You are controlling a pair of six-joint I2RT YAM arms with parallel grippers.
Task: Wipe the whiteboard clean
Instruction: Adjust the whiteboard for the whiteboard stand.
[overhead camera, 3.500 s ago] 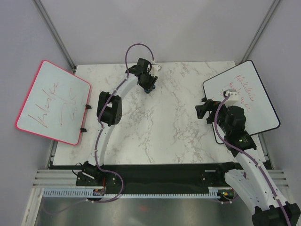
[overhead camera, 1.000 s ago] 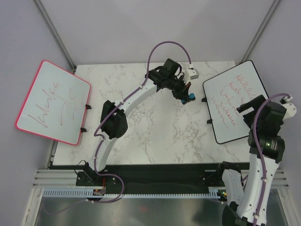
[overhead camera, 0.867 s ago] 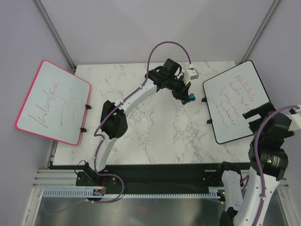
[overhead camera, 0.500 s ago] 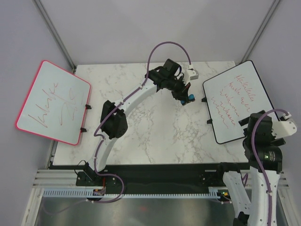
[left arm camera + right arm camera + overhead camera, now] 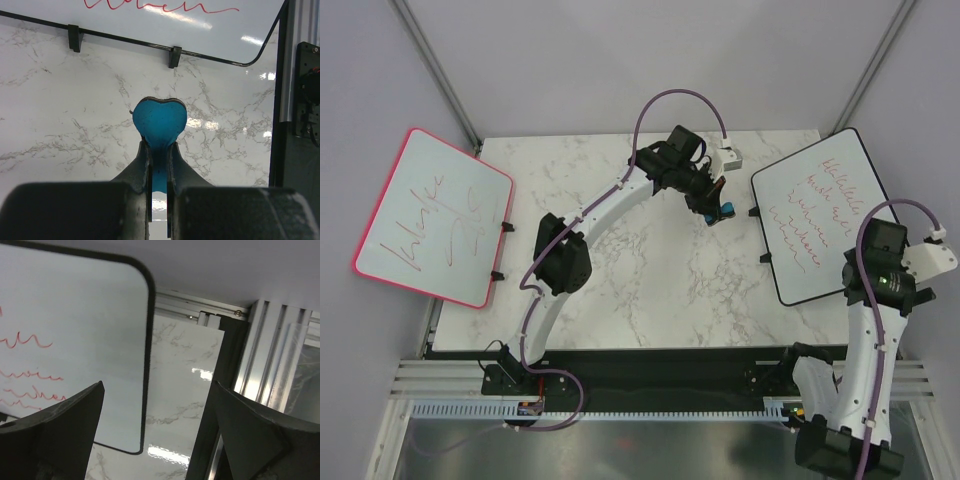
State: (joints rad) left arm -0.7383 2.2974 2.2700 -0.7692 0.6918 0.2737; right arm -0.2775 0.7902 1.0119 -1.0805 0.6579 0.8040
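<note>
At the right side of the surface (image 5: 650, 270), the whiteboard (image 5: 800, 185) is full of red writing (image 5: 820, 215).
Nothing is wiped yet, so all the rubbing is left. My left claw (image 5: 159, 155) squeezes the blue heart eraser (image 5: 159, 122), near the board's edge but not touching. My right claw (image 5: 157, 405) is wide open and holds nothing. Before, it sat over the board, and my left arm was farther away.
</note>
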